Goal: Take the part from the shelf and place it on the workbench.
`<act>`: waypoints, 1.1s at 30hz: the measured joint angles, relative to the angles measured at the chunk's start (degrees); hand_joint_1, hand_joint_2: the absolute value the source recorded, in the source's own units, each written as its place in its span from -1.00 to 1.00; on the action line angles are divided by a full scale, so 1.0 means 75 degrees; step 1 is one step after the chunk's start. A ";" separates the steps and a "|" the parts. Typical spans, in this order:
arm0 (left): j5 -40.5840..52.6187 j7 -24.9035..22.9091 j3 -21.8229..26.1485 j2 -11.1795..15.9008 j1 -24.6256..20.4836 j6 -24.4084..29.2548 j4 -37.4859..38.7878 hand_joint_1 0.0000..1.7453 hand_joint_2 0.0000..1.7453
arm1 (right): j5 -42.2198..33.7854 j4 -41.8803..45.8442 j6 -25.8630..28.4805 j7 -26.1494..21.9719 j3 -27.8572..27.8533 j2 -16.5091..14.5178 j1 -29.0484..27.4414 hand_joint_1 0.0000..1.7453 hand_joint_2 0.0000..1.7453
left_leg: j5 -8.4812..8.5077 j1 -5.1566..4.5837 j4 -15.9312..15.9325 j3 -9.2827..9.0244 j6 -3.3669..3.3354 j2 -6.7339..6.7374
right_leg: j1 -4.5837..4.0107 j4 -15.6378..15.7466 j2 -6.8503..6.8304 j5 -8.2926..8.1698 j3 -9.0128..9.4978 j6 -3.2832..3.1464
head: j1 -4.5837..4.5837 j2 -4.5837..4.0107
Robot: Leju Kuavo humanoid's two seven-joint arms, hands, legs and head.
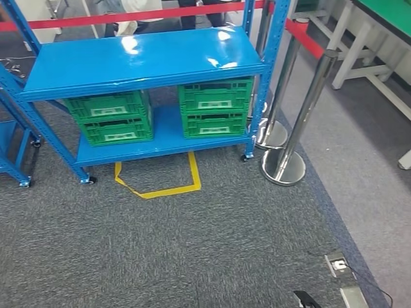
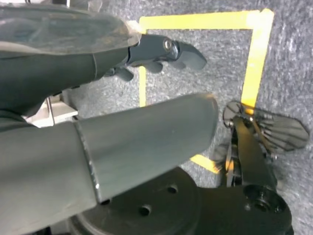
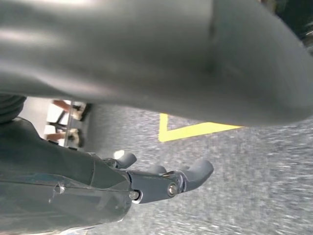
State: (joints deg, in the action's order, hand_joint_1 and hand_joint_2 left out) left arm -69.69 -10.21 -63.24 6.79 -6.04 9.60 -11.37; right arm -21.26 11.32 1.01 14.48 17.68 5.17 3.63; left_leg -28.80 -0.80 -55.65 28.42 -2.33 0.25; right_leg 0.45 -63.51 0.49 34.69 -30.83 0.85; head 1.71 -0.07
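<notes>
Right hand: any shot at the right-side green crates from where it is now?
Probably not yet. The right hand hangs over the carpet, holding nothing, and the green crates sit low under the blue shelf, across open floor beyond the yellow tape. Nothing blocks the way; the robot looks too far off.

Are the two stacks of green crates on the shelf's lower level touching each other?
Apart. The head view shows bare blue shelf between the left crates and the right crates.

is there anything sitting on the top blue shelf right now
No, the top shelf is bare in the head view; the green crates all sit on the shelf below it.
</notes>
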 joint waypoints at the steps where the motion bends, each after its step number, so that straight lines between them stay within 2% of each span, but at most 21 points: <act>1: -0.0009 -0.0005 -0.0001 -0.0013 0.0004 0.0000 0.0000 -1.00 -1.00 | 0.0001 -0.0010 -0.0001 -0.0011 0.0001 0.0005 -0.0022 -1.00 -1.00 | -0.0054 -0.0014 0.0003 -0.0069 0.0015 -0.0005 | -0.0055 0.0355 -0.0008 -0.0301 0.0041 -0.0079 | -0.0010 0.0000; 3: -0.0021 -0.0007 -0.0001 -0.0031 -0.0011 0.0001 0.0000 -1.00 -1.00 | 0.0006 -0.0026 -0.0011 -0.0036 0.0004 0.0011 -0.0036 -1.00 -1.00 | -0.0136 -0.0006 0.0014 -0.0155 0.0080 -0.0017 | -0.0142 0.0730 -0.0014 -0.0605 0.0101 -0.0206 | -0.0003 0.0000; 4: -0.0024 -0.0012 -0.0001 -0.0036 -0.0022 0.0003 0.0000 -1.00 -1.00 | 0.0009 -0.0033 -0.0015 -0.0043 0.0005 0.0015 -0.0036 -1.00 -1.00 | -0.0133 -0.0006 -0.0019 -0.0193 0.0127 -0.0027 | -0.0157 0.0770 -0.0015 -0.0575 0.0099 -0.0239 | -0.0010 0.0000; 7: -0.0026 -0.0026 -0.0001 -0.0024 -0.0037 0.0008 -0.0001 -1.00 -1.00 | 0.0014 -0.0037 -0.0014 -0.0054 0.0006 0.0012 -0.0014 -1.00 -1.00 | -0.0152 -0.0025 -0.0409 -0.0145 0.0253 -0.0038 | -0.0066 0.0998 -0.0007 -0.0672 0.0383 -0.0338 | 0.0015 0.0000; 9: -0.0025 -0.0025 -0.0001 -0.0018 -0.0056 0.0010 -0.0003 -1.00 -1.00 | 0.0014 -0.0038 -0.0010 -0.0056 0.0006 0.0007 0.0006 -1.00 -1.00 | -0.0405 0.0021 -0.1123 0.0299 0.0358 -0.0042 | -0.0017 0.1094 -0.0011 -0.0656 0.0544 -0.0358 | -0.0050 0.0000; 11: -0.0025 -0.0024 -0.0001 -0.0018 -0.0056 0.0010 -0.0003 -1.00 -1.00 | 0.0014 -0.0039 -0.0009 -0.0063 0.0006 0.0006 0.0013 -1.00 -1.00 | -0.0721 0.0108 -0.1920 0.0950 0.0477 -0.0045 | 0.0018 0.1116 0.0003 -0.0590 0.0612 -0.0357 | -0.0124 0.0000; 12: -0.0028 -0.0023 -0.0001 -0.0018 -0.0043 0.0010 -0.0003 -1.00 -1.00 | 0.0014 -0.0040 -0.0009 -0.0068 0.0006 0.0005 0.0010 -1.00 -1.00 | -0.0769 0.0148 -0.2098 0.1199 0.0522 -0.0044 | 0.0040 0.1118 0.0017 -0.0532 0.0664 -0.0345 | -0.0148 0.0000; 13: -0.0031 -0.0023 -0.0001 -0.0015 -0.0026 0.0010 -0.0003 -1.00 -1.00 | 0.0014 -0.0041 -0.0012 -0.0073 0.0006 0.0004 0.0007 -1.00 -1.00 | -0.0685 0.0180 -0.2029 0.1334 0.0559 -0.0043 | 0.0067 0.1118 0.0036 -0.0461 0.0737 -0.0322 | -0.0174 0.0000; 14: -0.0034 -0.0023 -0.0001 -0.0010 -0.0011 0.0011 -0.0003 -1.00 -1.00 | 0.0014 -0.0041 -0.0015 -0.0078 0.0006 0.0004 0.0006 -1.00 -1.00 | -0.0452 0.0206 -0.1714 0.1347 0.0578 -0.0042 | 0.0099 0.1118 0.0053 -0.0380 0.0828 -0.0291 | -0.0204 0.0000; 15: -0.0036 -0.0023 -0.0001 -0.0005 0.0000 0.0012 -0.0003 -1.00 -1.00 | 0.0014 -0.0041 -0.0018 -0.0078 0.0006 0.0004 0.0004 -1.00 -1.00 | -0.0070 0.0224 -0.1222 0.1271 0.0590 -0.0038 | 0.0127 0.1123 0.0063 -0.0293 0.0894 -0.0250 | -0.0241 0.0000; 16: -0.0039 -0.0023 -0.0001 -0.0001 0.0011 0.0011 -0.0003 -1.00 -1.00 | 0.0014 -0.0044 -0.0020 -0.0079 0.0006 0.0004 0.0006 -1.00 -1.00 | 0.0255 0.0227 -0.0791 0.1194 0.0591 -0.0022 | 0.0149 0.1128 0.0067 -0.0207 0.0995 -0.0203 | -0.0283 0.0000; 18: -0.0041 -0.0022 -0.0001 0.0008 0.0008 0.0010 -0.0003 -1.00 -1.00 | 0.0014 -0.0050 -0.0020 -0.0080 0.0006 0.0004 0.0025 -1.00 -1.00 | 0.0560 0.0191 -0.0295 0.1091 0.0514 0.0009 | 0.0158 0.1189 0.0052 -0.0065 0.1084 -0.0090 | -0.0360 0.0000; 21: -0.0045 -0.0020 -0.0001 0.0014 -0.0004 0.0009 -0.0003 -1.00 -1.00 | 0.0015 -0.0051 -0.0021 -0.0082 0.0007 -0.0001 0.0045 -1.00 -1.00 | 0.0489 0.0180 -0.0169 0.0897 0.0285 0.0014 | 0.0144 0.1172 0.0030 -0.0074 0.1294 0.0080 | -0.0316 0.0000; 22: -0.0045 -0.0020 -0.0001 0.0013 0.0004 0.0009 -0.0003 -1.00 -1.00 | 0.0015 -0.0052 -0.0023 -0.0084 0.0008 -0.0004 0.0047 -1.00 -1.00 | 0.0447 0.0194 -0.0110 0.0770 0.0225 0.0016 | 0.0145 0.0987 0.0023 -0.0096 0.1294 0.0110 | -0.0276 0.0000; 24: -0.0036 -0.0016 -0.0001 0.0015 0.0010 0.0008 -0.0002 -1.00 -1.00 | 0.0015 -0.0052 -0.0023 -0.0091 0.0009 -0.0005 0.0053 -1.00 -1.00 | 0.0339 0.0203 -0.0019 0.0514 0.0129 0.0019 | 0.0151 0.0194 0.0010 0.0036 0.0865 0.0132 | -0.0182 0.0000; 26: -0.0022 -0.0001 -0.0001 0.0019 0.0003 0.0001 -0.0001 -1.00 -1.00 | 0.0011 -0.0052 -0.0023 -0.0102 0.0009 -0.0005 0.0050 -1.00 -1.00 | 0.0188 0.0190 0.0023 0.0301 0.0077 0.0013 | 0.0140 -0.0775 0.0004 0.0463 0.0167 0.0141 | -0.0088 0.0000; 28: -0.0014 0.0016 -0.0001 0.0017 0.0003 -0.0015 -0.0002 -1.00 -1.00 | 0.0001 -0.0052 -0.0022 -0.0109 0.0009 -0.0005 0.0038 -1.00 -1.00 | 0.0001 0.0181 0.0036 0.0051 0.0072 -0.0007 | 0.0138 -0.1058 0.0002 0.0853 -0.0317 0.0141 | -0.0021 0.0000; 29: -0.0012 0.0023 -0.0002 0.0015 0.0009 -0.0027 -0.0002 -1.00 -1.00 | -0.0004 -0.0053 -0.0021 -0.0111 0.0009 -0.0005 0.0027 -1.00 -1.00 | -0.0105 0.0179 0.0038 -0.0096 0.0078 -0.0020 | 0.0138 -0.0867 0.0001 0.0802 -0.0419 0.0126 | 0.0014 0.0000; 30: -0.0009 0.0030 -0.0003 0.0012 0.0013 -0.0037 -0.0002 -1.00 -1.00 | -0.0009 -0.0054 -0.0020 -0.0112 0.0009 -0.0004 0.0010 -1.00 -1.00 | -0.0216 0.0179 0.0039 -0.0246 0.0091 -0.0030 | 0.0137 -0.0503 -0.0001 0.0504 -0.0460 0.0105 | 0.0055 0.0000; 32: 0.0001 0.0042 -0.0005 0.0004 0.0024 -0.0052 -0.0002 -1.00 -1.00 | -0.0028 -0.0078 -0.0011 -0.0112 0.0009 -0.0004 -0.0057 -1.00 -1.00 | -0.0421 0.0172 0.0033 -0.0490 0.0144 -0.0057 | 0.0104 0.0201 -0.0020 -0.0472 -0.0504 0.0055 | 0.0106 -0.0001; 33: 0.0014 0.0050 -0.0006 0.0004 0.0018 -0.0057 -0.0003 -1.00 -1.00 | -0.0044 -0.0089 -0.0006 -0.0113 0.0009 -0.0004 -0.0075 -1.00 -1.00 | -0.0499 0.0168 0.0037 -0.0550 0.0191 -0.0070 | 0.0074 0.0393 -0.0029 -0.0828 -0.0484 0.0025 | 0.0115 -0.0001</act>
State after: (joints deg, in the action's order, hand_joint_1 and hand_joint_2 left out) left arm -69.58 -9.84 -63.29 6.81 -5.90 9.16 -11.39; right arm -21.59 10.65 0.96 13.63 17.75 5.14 3.07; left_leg -32.54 0.46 -55.37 24.30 -0.90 -0.27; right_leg 1.00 -60.56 0.27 28.48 -34.45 1.04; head 2.57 -0.07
